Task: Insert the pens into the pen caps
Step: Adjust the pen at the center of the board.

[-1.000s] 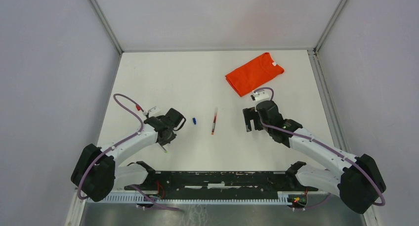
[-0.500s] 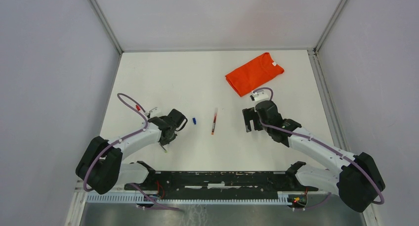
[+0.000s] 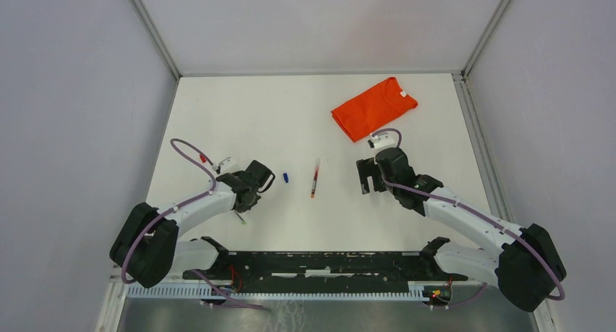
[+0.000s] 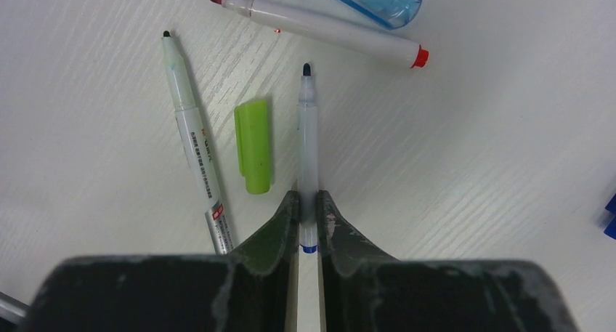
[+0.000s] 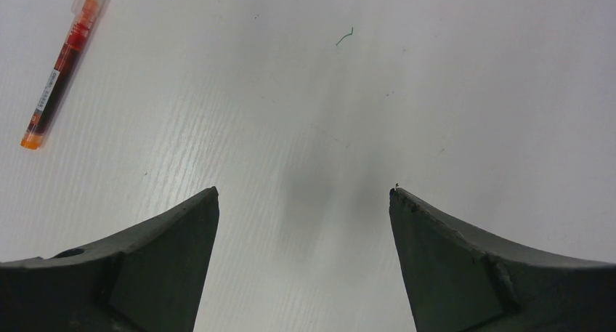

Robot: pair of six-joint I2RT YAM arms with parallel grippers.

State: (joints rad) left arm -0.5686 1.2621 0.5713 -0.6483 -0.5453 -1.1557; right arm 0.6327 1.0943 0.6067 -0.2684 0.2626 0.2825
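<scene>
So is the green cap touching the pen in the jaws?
Apart. The left wrist view shows bare table between the green cap and the held pen.

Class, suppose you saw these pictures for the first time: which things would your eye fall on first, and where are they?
The folded orange shirt glows at the far right of the table. In the left wrist view, the left gripper pinches a blue-ended pen, a bright green cap lying just beside it. The right gripper hangs wide open, empty.
</scene>
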